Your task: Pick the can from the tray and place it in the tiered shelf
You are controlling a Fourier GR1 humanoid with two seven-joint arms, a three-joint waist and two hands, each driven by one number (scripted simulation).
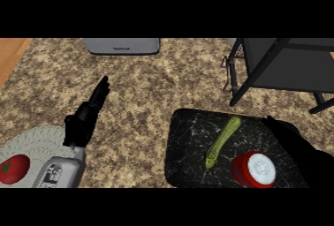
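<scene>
A: Where is the can (254,169) sitting?

B: On the black tray (189,150), down toward the tray's five o'clock corner, top face up — red body, white lid. A green, pod-like vegetable (220,142) lies just beside it at about ten o'clock, running aslant up the tray.

A: And the right hand (297,148)?

B: It comes in at the view's right edge, at three o'clock from the can, very near it and over the tray's right side. It is dark against the dark tray, so I cannot tell how its fingers stand, or whether it touches the can.

A: The left hand (88,117)?

B: Well apart, at nine o'clock from the tray, fingers straight and held together, pointing toward twelve o'clock — holding nothing. Below it a pale plate (36,141) carries a red tomato (14,168).

A: The tiered shelf (287,62)?

B: At one o'clock from the tray, a dark frame with slanted legs on the speckled counter (150,88). A grey appliance (122,45) stands at the far edge, at about eleven o'clock from the tray
</scene>
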